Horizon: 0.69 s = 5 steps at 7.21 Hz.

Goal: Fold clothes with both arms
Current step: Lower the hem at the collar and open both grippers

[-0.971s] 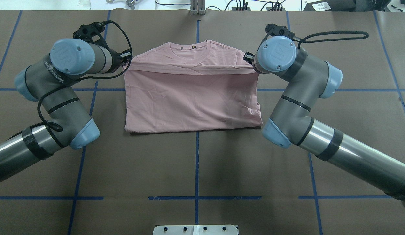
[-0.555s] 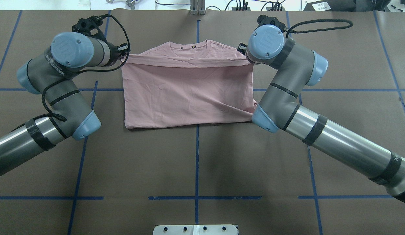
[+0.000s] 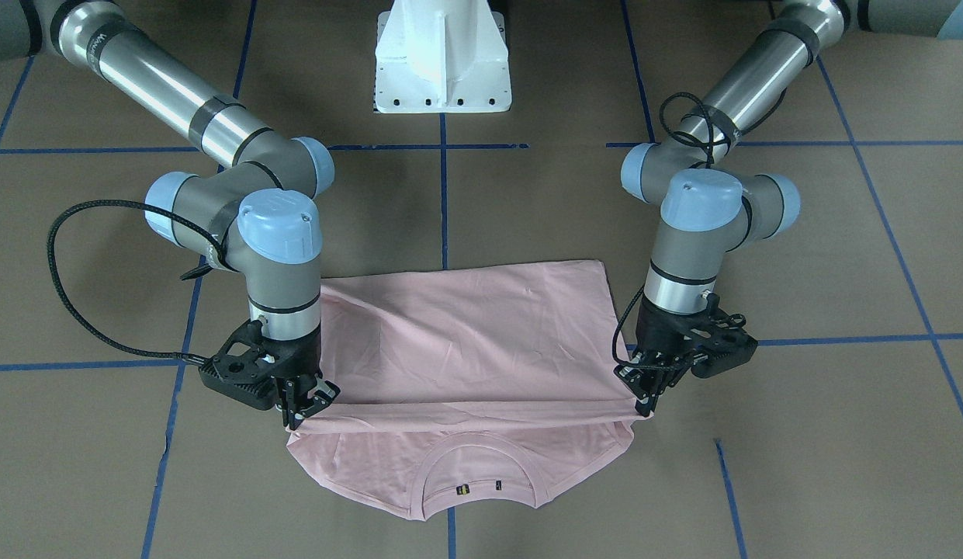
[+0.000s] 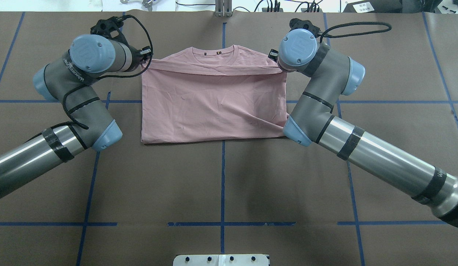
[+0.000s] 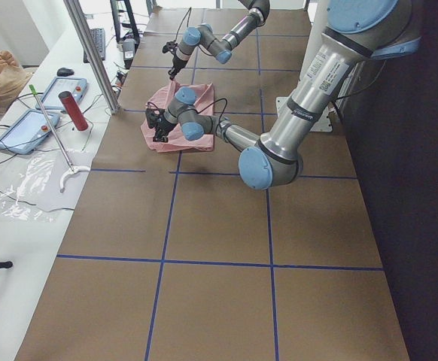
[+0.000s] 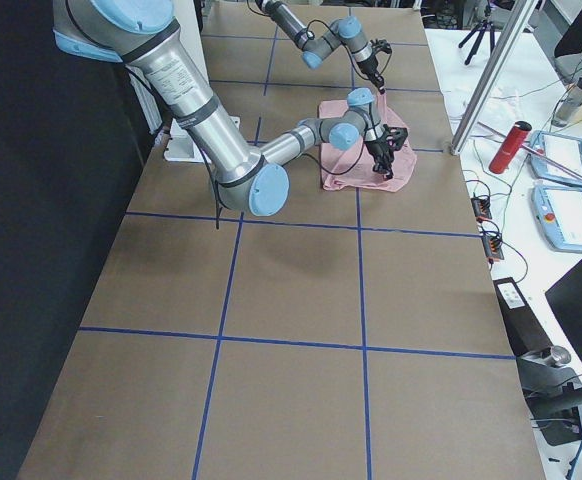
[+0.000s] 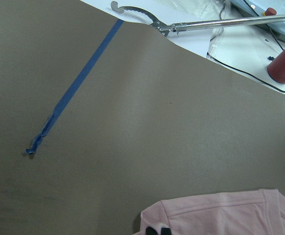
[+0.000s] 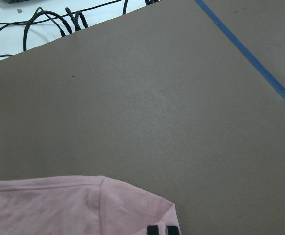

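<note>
Two pincers (image 3: 646, 404) (image 3: 299, 415) farther along one T-shirt (image 3: 465, 341)

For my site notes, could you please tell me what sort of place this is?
Probably a robotics lab: a paper-covered table marked with blue tape lines, a left arm and right arm holding a pink T-shirt, and a side bench with tablets.

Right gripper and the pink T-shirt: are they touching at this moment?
Touching. The exterior front-facing view shows the right gripper pinching a corner of the T-shirt's folded-over layer, with the cloth edge running straight and taut from its fingertips.
</note>
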Tool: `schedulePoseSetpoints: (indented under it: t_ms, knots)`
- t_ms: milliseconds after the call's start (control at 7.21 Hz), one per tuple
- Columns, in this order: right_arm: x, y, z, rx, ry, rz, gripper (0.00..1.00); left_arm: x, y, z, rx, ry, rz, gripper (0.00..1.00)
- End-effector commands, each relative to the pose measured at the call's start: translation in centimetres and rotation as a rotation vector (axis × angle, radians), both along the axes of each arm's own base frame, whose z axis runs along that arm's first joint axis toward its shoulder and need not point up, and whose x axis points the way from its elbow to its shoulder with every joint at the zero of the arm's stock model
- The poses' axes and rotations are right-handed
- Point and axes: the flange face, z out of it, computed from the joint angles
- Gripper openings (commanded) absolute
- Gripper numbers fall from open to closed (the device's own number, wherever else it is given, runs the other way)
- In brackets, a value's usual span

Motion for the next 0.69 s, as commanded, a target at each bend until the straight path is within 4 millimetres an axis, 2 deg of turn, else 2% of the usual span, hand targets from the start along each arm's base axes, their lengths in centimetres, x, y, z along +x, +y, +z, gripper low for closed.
schedulePoseSetpoints:
  t_ms: [0,139,277,416,555]
  knots:
    - [-0.3,-0.4,-0.6,0.021,-0.017,0.003,0.34,0.1,0.0,0.2,0.011,0.013,0.001,0.26]
    - [-0.1,-0.5,-0.5,0.023,-0.018,0.004,0.99,-0.4,0.3,0.2,0.053,0.056,0.001,0.32]
    - [0.7,0.2,-2.3,0.059,-0.069,0.000,1.00,-0.7,0.5,0.5,0.074,0.079,0.002,0.37]
    - [2.9,2.8,-2.1,0.061,-0.136,-0.040,1.00,-1.1,0.9,-0.1,0.099,0.120,0.021,0.37]
    - [4.8,6.5,-4.1,0.084,-0.204,-0.076,1.00,-1.1,2.0,-0.2,0.107,0.186,0.087,0.39]
